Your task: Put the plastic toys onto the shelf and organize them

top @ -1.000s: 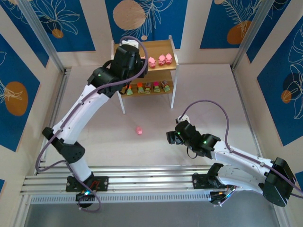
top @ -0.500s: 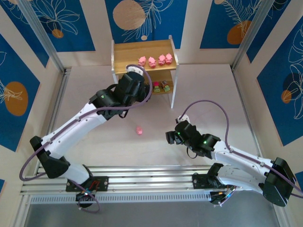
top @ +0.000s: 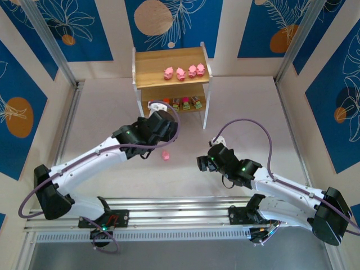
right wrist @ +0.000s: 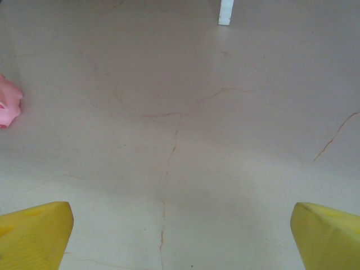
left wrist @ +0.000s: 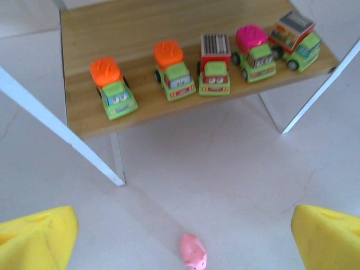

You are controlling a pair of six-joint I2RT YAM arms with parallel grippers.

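The shelf point(top: 151, 66) stands at the back of the table. Several pink pigs point(top: 180, 73) line its top board. Several green trucks point(left wrist: 215, 72) with orange, grey and magenta tops sit in a row on the lower board point(left wrist: 140, 28). One pink pig point(top: 166, 154) lies loose on the table in front of the shelf. My left gripper point(top: 167, 140) hovers well above and behind that pig point(left wrist: 192, 252), open and empty point(left wrist: 183, 228). My right gripper point(top: 203, 163) is low over the table to the pig's right, open and empty point(right wrist: 181, 225). The pig point(right wrist: 8, 107) is at the left edge of the right wrist view.
A white shelf leg point(left wrist: 62, 132) slants down ahead of the left gripper. Another leg foot point(right wrist: 225, 14) is far ahead of the right gripper. Aluminium rails point(top: 169, 216) run along the near edge. Blue-panelled walls point(top: 34, 107) close in both sides.
My left arm has pulled back from the shelf's top board toward the loose pig, and its gripper has opened. A fourth pig now shows on the top board. The right arm stayed put.
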